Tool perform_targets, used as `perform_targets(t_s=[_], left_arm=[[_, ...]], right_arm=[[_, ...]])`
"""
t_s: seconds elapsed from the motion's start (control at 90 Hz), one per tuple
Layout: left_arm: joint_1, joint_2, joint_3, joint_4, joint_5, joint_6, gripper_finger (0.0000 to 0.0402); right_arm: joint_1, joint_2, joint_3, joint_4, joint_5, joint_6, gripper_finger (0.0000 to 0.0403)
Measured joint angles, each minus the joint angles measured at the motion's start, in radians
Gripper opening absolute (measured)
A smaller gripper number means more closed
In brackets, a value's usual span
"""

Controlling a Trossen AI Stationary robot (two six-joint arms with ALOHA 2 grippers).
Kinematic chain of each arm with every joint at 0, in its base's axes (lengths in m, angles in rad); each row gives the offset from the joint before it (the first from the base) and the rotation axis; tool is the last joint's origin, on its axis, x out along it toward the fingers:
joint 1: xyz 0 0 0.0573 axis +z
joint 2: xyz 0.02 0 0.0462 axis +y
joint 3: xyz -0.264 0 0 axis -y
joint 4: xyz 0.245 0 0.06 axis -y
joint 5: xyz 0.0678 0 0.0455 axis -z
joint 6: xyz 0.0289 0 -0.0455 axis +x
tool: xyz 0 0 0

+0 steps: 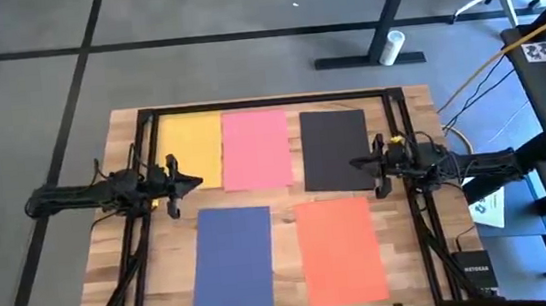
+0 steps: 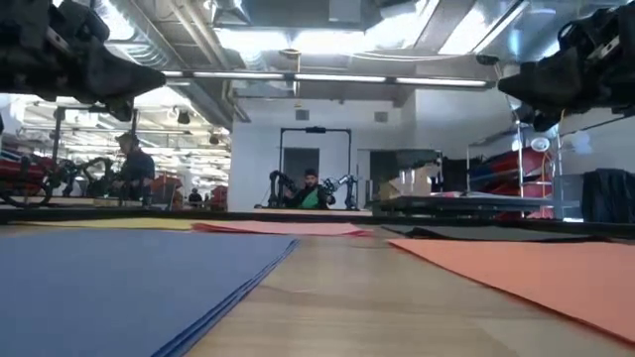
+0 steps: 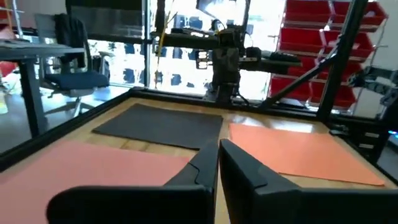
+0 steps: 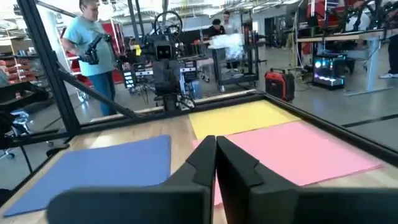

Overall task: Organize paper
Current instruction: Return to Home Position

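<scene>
Wooden table (image 1: 286,257), black frame (image 1: 268,101) bordering paper (image 1: 256,149), left hand (image 1: 179,178), right hand (image 1: 374,167) flanking

The right hand (image 4: 216,144) holds its two dark fingers pressed together above the near edge of a black sheet. A yellow sheet (image 4: 239,118) lies just beside a pink one. A blue sheet (image 4: 99,165) lies apart on the wooden surface (image 4: 180,134). The left arm (image 4: 165,68) is at the far edge, and a person (image 4: 87,43) stands behind it.
</scene>
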Motion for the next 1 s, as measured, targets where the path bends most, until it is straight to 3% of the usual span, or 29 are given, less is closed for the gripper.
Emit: perform_targets(t_s=[0.556, 0.811, 1.0], left_arm=[[0.000, 0.071, 0.000, 0.001, -0.003, -0.037, 0.0000], [0.000, 0.046, 0.000, 0.020, -0.157, -0.041, 0.0000], [0.000, 0.047, 0.000, 0.021, -0.164, -0.024, 0.0000]], right_arm=[[0.001, 0.116, 0.000, 0.002, 0.004, 0.024, 0.0000], [0.000, 0.058, 0.000, 0.016, 0.114, -0.053, 0.0000], [0.000, 0.061, 0.000, 0.021, 0.156, -0.053, 0.0000]])
